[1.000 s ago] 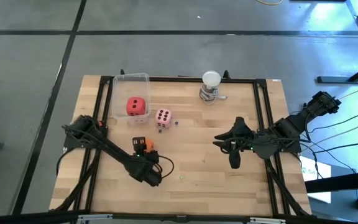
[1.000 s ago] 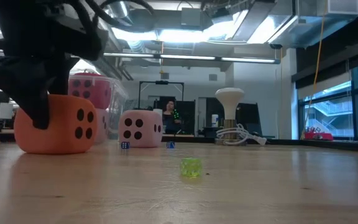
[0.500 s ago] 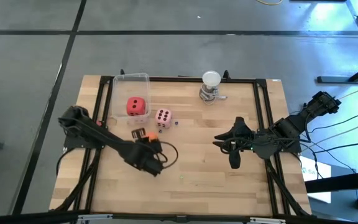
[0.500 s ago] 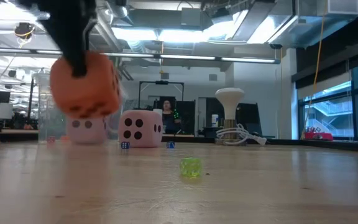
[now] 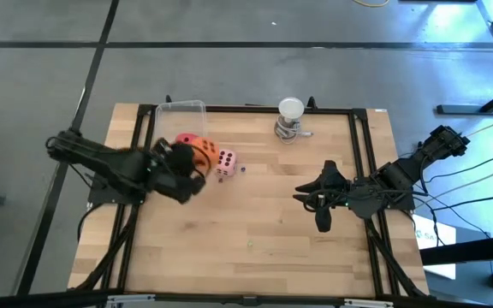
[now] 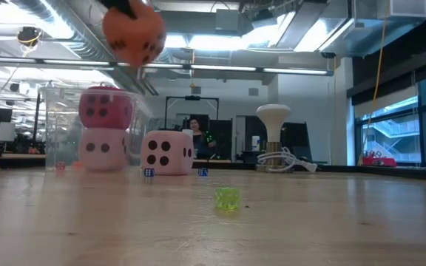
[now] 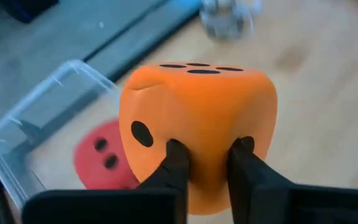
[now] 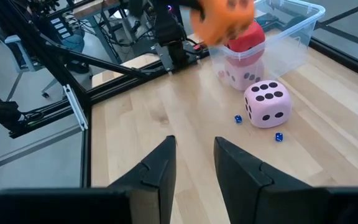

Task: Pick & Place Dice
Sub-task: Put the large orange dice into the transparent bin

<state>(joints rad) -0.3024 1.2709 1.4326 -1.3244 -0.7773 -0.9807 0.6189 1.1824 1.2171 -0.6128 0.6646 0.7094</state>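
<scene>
Carried the orange die [image 5: 197, 147] up-left to the clear bin [image 5: 181, 108]; left gripper [image 7: 207, 163] pinching it. Could drop short, clip the rim, or topple off the red die [image 7: 104, 155].

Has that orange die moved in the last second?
Yes. The left gripper has lifted the orange die off the table and carried it toward the clear container, beside the pink die, which stayed put.

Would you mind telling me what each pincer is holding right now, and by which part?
The left pincer grips the orange die by one edge, lifted above the table. The right pincer holds nothing.
</scene>
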